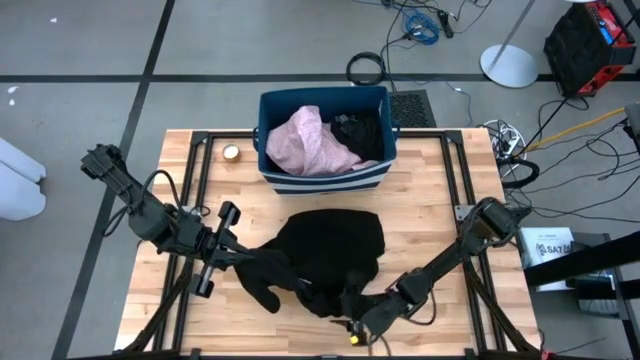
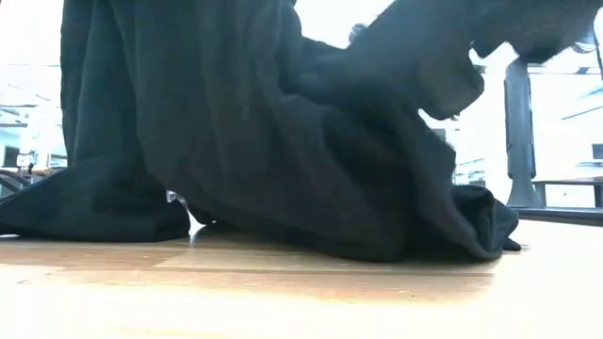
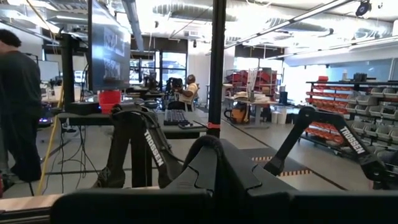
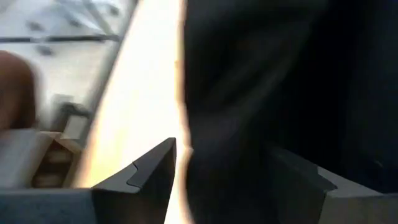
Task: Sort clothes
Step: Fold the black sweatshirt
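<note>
The right gripper (image 4: 214,180) is down at the near edge of the light wooden slatted table (image 1: 430,200), and its two dark fingers stand spread with the large black soft garment (image 1: 325,255) bulging between them; whether they are actually pinching the cloth, I cannot tell. The left gripper (image 1: 238,258) is raised high at the garment's left side, shut on the black fabric and holding part of it up. Its wrist camera looks out level across the room.

The black garment lies crumpled mid-table, just in front of the dark blue fabric bin with the white-striped base (image 1: 325,180), touching neither its wall nor its rim. From the low view the garment (image 2: 283,141) rises in a tall draped heap, folds pooling on the wood and part of it lifted up out of sight.

Handling, as I judge it: this one is limp and bulky. It will sag and trail and will not hold a shape. It looks thick enough to carry some weight, but nothing fragile here. A bunched fold near an edge gives a firm bite, ideally one for each arm.

Inside the bin, a pale pink crumpled garment (image 1: 310,140) sits beside another black piece (image 1: 360,130).
</note>
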Controlling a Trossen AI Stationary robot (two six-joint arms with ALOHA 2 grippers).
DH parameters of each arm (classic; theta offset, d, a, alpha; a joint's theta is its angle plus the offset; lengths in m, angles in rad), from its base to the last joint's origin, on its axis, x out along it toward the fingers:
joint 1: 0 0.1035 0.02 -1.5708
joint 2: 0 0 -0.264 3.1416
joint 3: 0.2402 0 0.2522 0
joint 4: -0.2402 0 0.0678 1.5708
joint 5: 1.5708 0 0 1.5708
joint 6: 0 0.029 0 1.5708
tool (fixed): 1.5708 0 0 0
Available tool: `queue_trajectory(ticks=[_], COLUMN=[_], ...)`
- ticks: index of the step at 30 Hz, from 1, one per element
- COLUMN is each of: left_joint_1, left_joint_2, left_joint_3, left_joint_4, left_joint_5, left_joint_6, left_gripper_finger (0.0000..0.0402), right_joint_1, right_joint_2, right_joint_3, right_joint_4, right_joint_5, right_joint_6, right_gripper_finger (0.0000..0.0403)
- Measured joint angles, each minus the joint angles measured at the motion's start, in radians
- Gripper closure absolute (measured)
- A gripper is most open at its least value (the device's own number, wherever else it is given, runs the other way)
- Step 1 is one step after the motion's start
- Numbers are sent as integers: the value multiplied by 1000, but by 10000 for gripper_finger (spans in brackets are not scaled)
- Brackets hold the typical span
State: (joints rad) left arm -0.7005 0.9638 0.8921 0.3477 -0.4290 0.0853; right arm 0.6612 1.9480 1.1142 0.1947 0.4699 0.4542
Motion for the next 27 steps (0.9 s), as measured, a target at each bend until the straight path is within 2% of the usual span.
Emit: queue_trajectory(ticks=[6, 15, 19, 24, 27], left_joint_1=[0, 0, 0, 0, 0], left_joint_2=[0, 0, 0, 0, 0], left_joint_3=[0, 0, 0, 0, 0], left_joint_4=[-4, -29, -29, -29, -28], left_joint_5=[1, 2, 2, 3, 3], left_joint_6=[0, -1, 0, -1, -1], left_gripper_finger=[392, 392, 392, 392, 392], right_joint_1=[3, 2, -3, -14, -18], right_joint_2=[30, 18, 18, 18, 6], right_joint_3=[33, 32, 32, 32, 34], right_joint_4=[-91, -96, -103, -115, -129], right_joint_5=[117, 126, 94, 48, 49], right_joint_6=[80, 88, 104, 74, 57], right_gripper_finger=[188, 200, 256, 385, 397])
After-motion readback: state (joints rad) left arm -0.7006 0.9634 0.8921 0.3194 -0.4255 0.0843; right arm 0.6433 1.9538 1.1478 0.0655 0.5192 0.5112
